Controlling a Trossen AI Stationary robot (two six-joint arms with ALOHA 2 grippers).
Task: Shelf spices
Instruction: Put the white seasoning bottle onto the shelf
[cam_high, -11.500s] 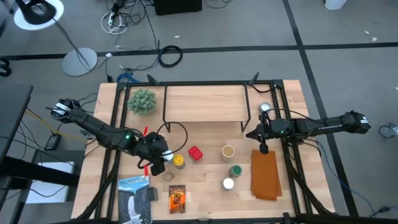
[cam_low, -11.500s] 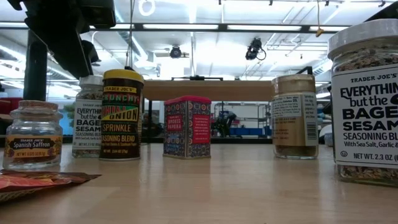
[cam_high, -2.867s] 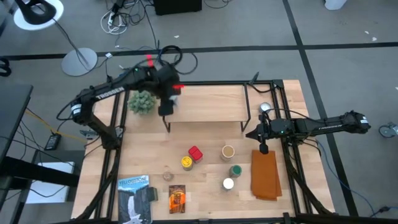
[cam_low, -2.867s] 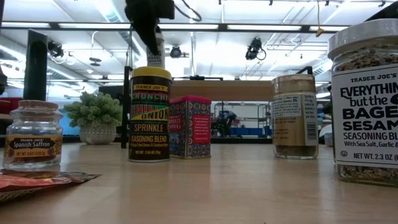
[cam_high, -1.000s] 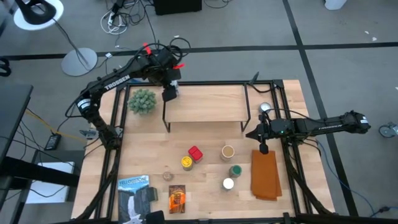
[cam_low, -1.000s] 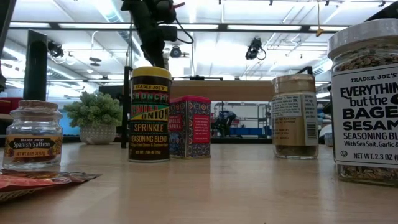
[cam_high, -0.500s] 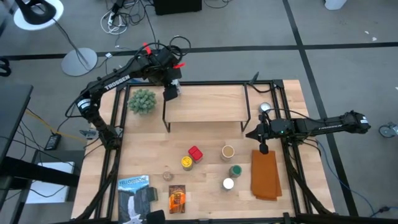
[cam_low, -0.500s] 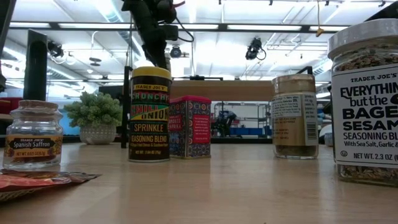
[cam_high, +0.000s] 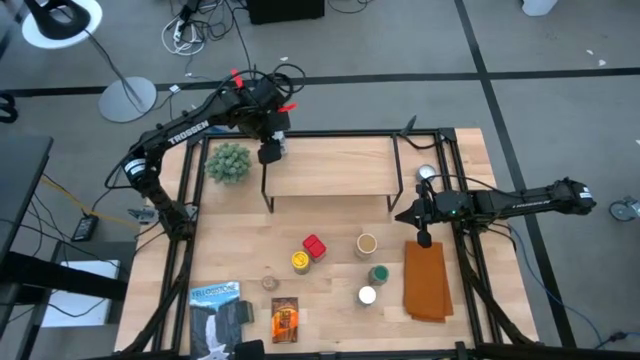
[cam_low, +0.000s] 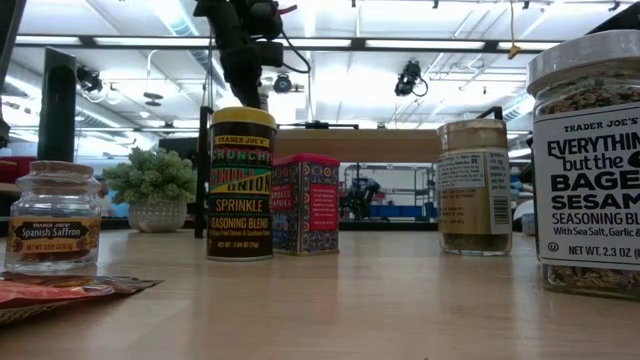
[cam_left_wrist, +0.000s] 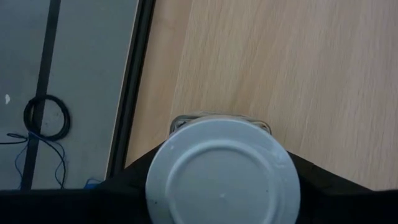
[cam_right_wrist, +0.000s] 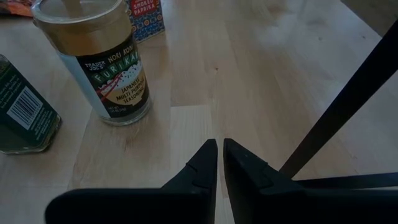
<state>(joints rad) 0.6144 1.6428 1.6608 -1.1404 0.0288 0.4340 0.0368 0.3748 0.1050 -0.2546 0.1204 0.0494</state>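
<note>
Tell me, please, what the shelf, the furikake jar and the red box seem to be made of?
The shelf has a pale, matte wooden board with visible grain, on thin black legs, probably painted metal. The furikake jar looks like clear glass or plastic, glossy, with contents showing, under a tan lid, likely plastic. The red box has printed patterned sides and crisp edges: possibly tin, though cardboard cannot be ruled out.

Matt wood shelf (cam_high: 330, 165), glass jar (cam_left_wrist: 221, 171)
</note>
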